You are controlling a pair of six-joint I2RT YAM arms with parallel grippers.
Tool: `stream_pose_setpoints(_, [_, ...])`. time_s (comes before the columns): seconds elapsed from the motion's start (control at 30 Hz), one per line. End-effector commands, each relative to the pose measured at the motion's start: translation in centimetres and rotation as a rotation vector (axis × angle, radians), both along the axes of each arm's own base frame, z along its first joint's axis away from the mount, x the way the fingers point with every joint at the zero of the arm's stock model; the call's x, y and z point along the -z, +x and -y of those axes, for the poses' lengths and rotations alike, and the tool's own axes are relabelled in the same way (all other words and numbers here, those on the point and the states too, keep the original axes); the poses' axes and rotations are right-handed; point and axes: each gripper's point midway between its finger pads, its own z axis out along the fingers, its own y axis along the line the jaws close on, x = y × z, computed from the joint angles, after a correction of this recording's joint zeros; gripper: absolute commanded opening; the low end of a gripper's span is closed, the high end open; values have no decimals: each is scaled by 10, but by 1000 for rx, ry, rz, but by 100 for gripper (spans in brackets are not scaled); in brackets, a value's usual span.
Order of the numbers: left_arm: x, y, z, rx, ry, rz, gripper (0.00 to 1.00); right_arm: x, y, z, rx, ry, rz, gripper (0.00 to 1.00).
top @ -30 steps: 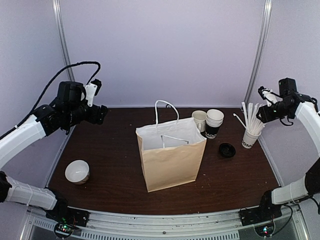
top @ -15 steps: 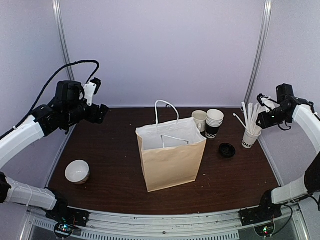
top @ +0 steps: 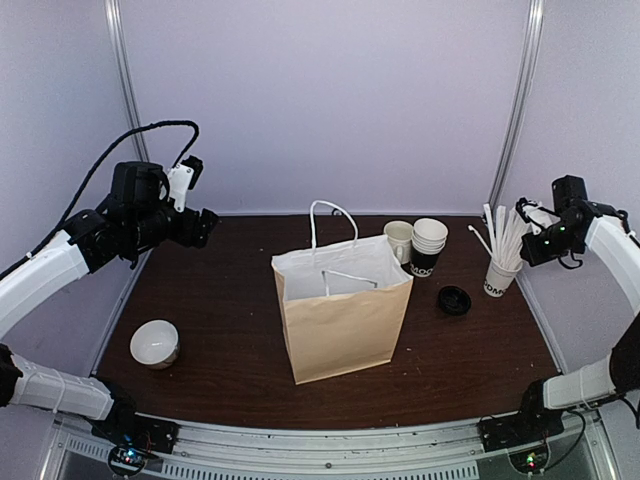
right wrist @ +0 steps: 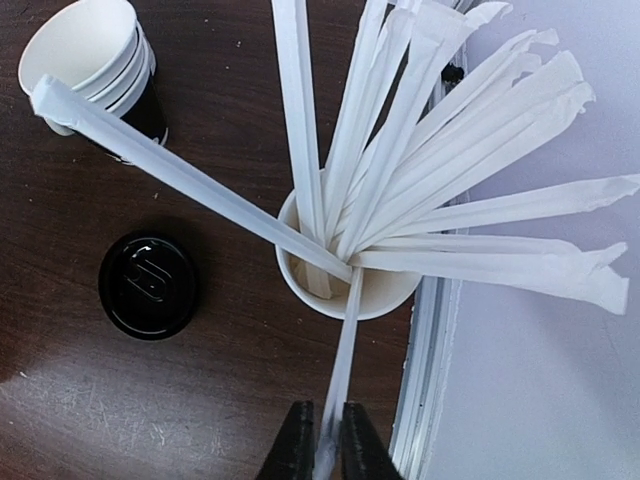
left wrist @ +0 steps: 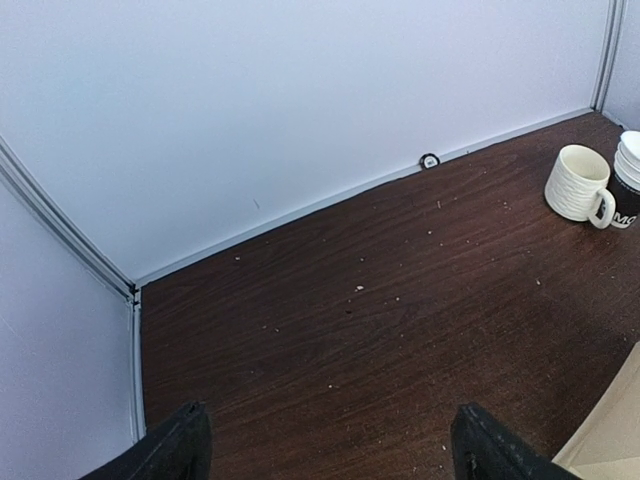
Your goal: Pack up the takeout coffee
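Table [top: 230, 390] w/ bag [top: 340, 320], mug [top: 399, 238], cups [top: 428, 248], lid [top: 454, 299] (black), straw cup [top: 498, 276], bowl [top: 154, 343].

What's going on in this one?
The right gripper has its fingers pinched on one wrapped straw that stands in the paper cup of straws. The left gripper hangs open over the back left of the table, holding nothing. The brown paper bag stands open in the middle. The stack of paper cups, the white mug and a loose black lid sit to its right, none of them packed.
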Motion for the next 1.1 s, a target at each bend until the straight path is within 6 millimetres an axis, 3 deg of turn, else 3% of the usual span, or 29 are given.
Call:
stream_pose_setpoints(0.0, [-15, 0, 1, 10, -38, 46, 86, -14, -8, 7, 27, -38, 40, 4])
stream_pose_setpoints(0.6, [-19, -3, 3, 27, -50, 47, 86, -95, -40, 4, 30, -78, 160, 0])
stream_pose_setpoints(1.07, [-18, -2, 1, 21, -33, 48, 86, -136, -66, -2, 30, -86, 235, 0])
